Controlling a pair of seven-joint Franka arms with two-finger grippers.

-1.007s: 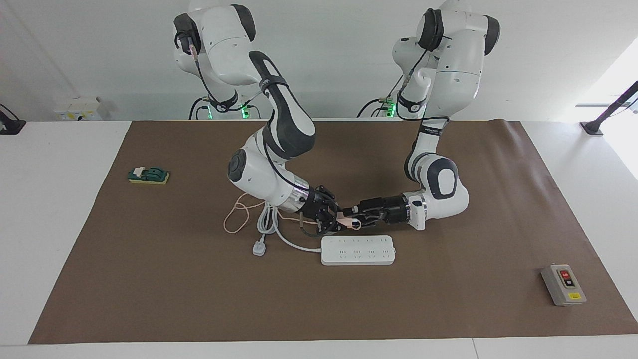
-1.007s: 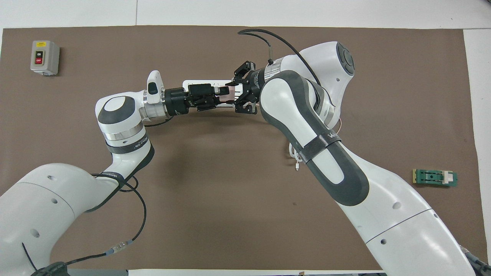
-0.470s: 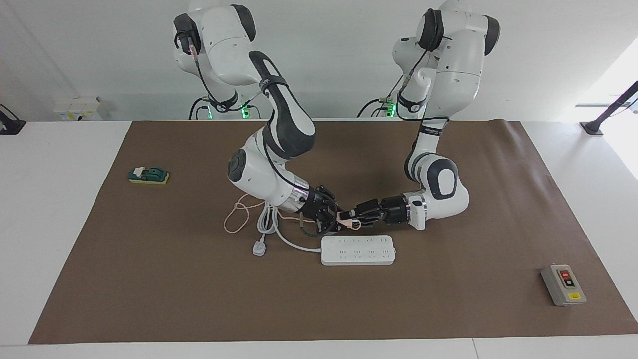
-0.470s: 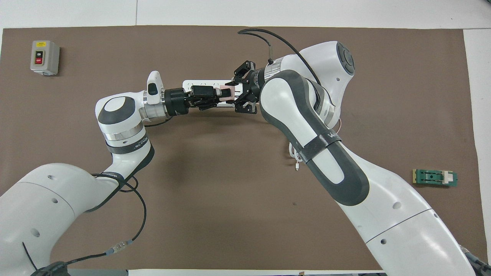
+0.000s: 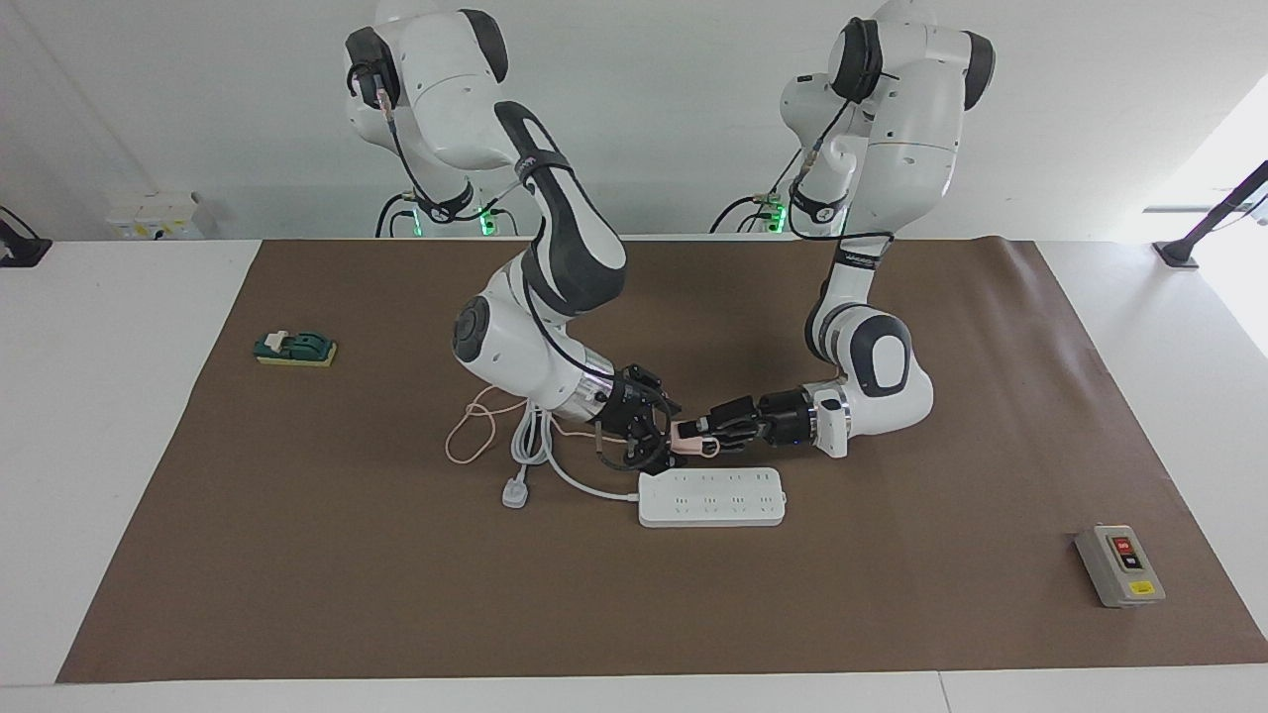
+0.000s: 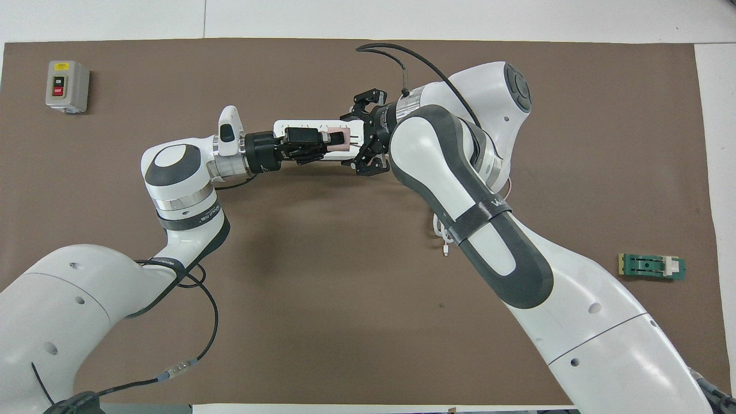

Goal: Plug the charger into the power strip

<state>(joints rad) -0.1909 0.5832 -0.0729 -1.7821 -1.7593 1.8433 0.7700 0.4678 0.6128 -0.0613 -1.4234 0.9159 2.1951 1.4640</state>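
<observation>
Left gripper [image 5: 698,441] clamped on charger [image 5: 686,436], over power strip [image 5: 711,497] edge nearer robots. Right gripper [image 5: 662,443] beside charger, fingers spread, released. Switch box [image 5: 1119,565]: red button, yellow label; text unreadable.

The scene is seen from two high cameras set half a turn apart. In the facing view, the white table [image 5: 119,416] covered by a brown paper mat [image 5: 892,594] is looked at from across it, toward the arm bases and the wall. In the overhead view, the same mat [image 6: 322,322] is looked down on steeply from the robots' edge. The whole mat is shared by both.
</observation>
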